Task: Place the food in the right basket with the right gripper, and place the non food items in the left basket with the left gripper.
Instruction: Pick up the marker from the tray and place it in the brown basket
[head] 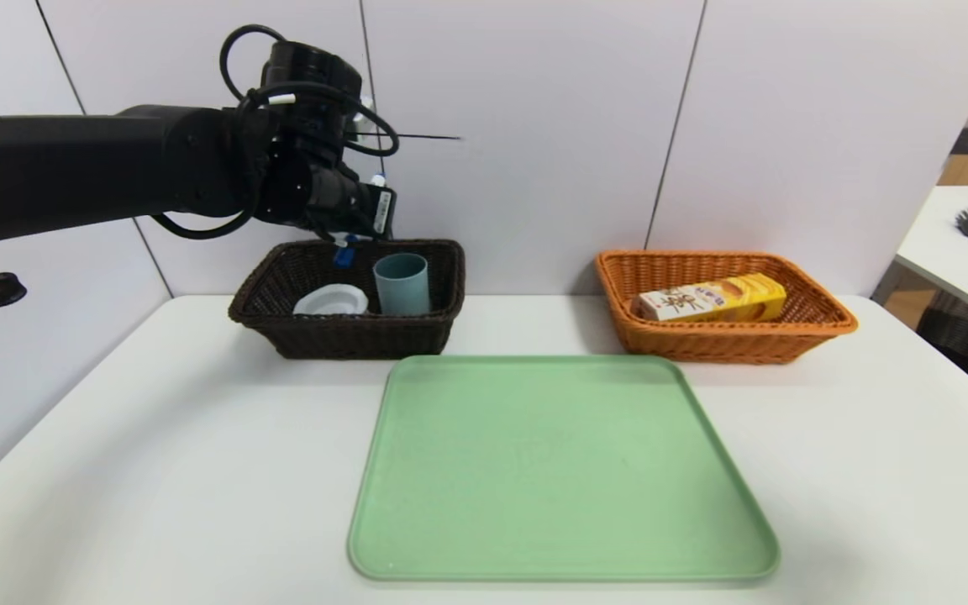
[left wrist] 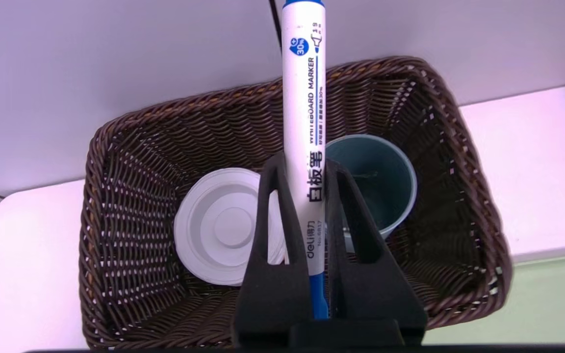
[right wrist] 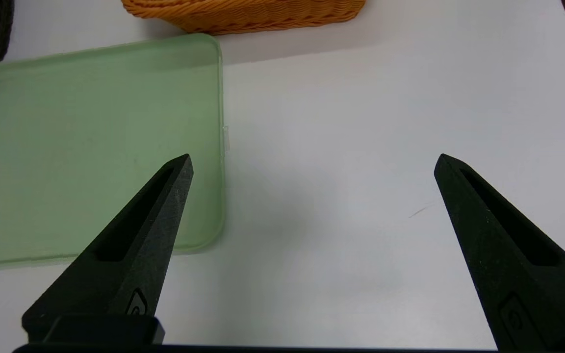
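Note:
My left gripper (left wrist: 305, 164) is shut on the white marker (left wrist: 303, 122) with blue ends, held above the dark brown left basket (left wrist: 125, 162). In the head view that gripper (head: 348, 237) hangs over the back of the left basket (head: 278, 277), the marker's blue tip (head: 343, 255) pointing down. Inside lie the white round roll-like piece (head: 331, 300) (left wrist: 218, 225) and the dusty-blue cup (head: 402, 284) (left wrist: 385, 181), upright. The yellow and white food carton (head: 711, 299) lies in the orange-tan right basket (head: 820, 302). My right gripper (right wrist: 313, 159) is open above bare table, out of the head view.
A pale green tray (head: 560, 470) (right wrist: 66, 137) lies in the middle of the white table (head: 870, 470), in front of both baskets. A wall stands close behind the baskets. A second table (head: 954, 244) is at the far right.

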